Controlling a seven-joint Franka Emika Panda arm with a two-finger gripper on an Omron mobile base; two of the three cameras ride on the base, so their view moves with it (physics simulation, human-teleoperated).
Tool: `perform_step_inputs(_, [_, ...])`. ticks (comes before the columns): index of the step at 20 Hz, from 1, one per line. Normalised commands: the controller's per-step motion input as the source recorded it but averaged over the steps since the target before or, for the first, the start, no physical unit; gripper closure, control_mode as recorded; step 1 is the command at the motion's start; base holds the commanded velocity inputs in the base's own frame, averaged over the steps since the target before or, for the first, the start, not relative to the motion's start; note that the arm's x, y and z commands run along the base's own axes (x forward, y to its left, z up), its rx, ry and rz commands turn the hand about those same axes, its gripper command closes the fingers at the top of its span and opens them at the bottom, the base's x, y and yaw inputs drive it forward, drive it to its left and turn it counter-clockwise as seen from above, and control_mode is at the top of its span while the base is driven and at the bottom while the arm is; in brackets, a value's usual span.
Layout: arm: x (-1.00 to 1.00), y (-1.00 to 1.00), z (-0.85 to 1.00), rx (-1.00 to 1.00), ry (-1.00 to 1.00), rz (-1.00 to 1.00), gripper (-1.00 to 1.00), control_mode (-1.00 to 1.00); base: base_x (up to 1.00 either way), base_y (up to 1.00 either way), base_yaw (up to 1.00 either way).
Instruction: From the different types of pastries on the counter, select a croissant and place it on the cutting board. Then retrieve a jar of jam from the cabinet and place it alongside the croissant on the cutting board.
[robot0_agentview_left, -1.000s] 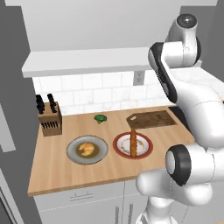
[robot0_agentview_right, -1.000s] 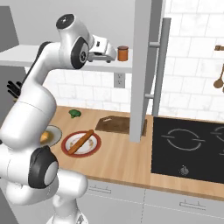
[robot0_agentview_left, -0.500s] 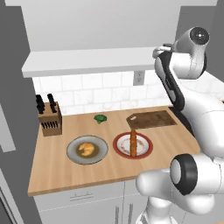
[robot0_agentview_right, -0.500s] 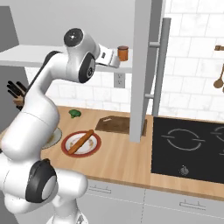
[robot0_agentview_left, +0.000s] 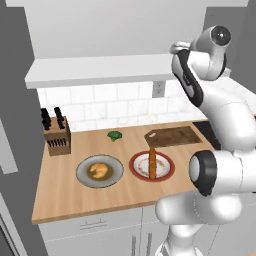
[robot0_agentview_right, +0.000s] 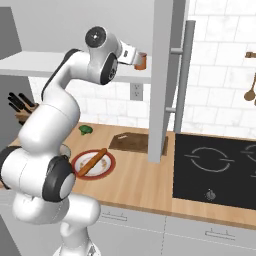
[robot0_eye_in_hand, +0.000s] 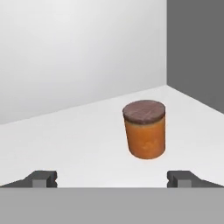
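The jar of jam, orange-brown with a dark lid, stands upright on the white shelf slab of the cabinet. My gripper is open just short of the jar, with the jar ahead and slightly right of centre. In the right base view my gripper is level with the jar. The croissant lies on a grey plate on the counter. The long stick pastry lies on a red-rimmed plate. The dark cutting board is bare.
A knife block stands at the counter's back left, and a green broccoli piece lies beside the board. A grey cabinet wall closes the shelf just right of the jar. A black stove top lies to the right.
My hand has moved along the shelf towards the jar and the upper arm has swung round. The jar and the things on the counter have not moved.
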Motion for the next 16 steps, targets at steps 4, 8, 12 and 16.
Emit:
perform_step_inputs(4, [0.23, -0.18, 0.15, -0.04, 0.10, 0.00, -1.00, -1.00, 0.00, 0.00, 0.00])
perform_step_inputs(8, [0.27, -0.45, 0.22, 0.00, 0.07, 0.03, -1.00, -1.00, 0.00, 0.00, 0.00])
perform_step_inputs(12, [0.00, 0.00, -0.07, -0.02, 0.01, 0.00, -1.00, -1.00, 0.00, 0.00, 0.00])
perform_step_inputs(16, [-0.01, 0.00, -0.34, -0.11, 0.08, 0.00, -1.00, -1.00, 0.00, 0.00, 0.00])
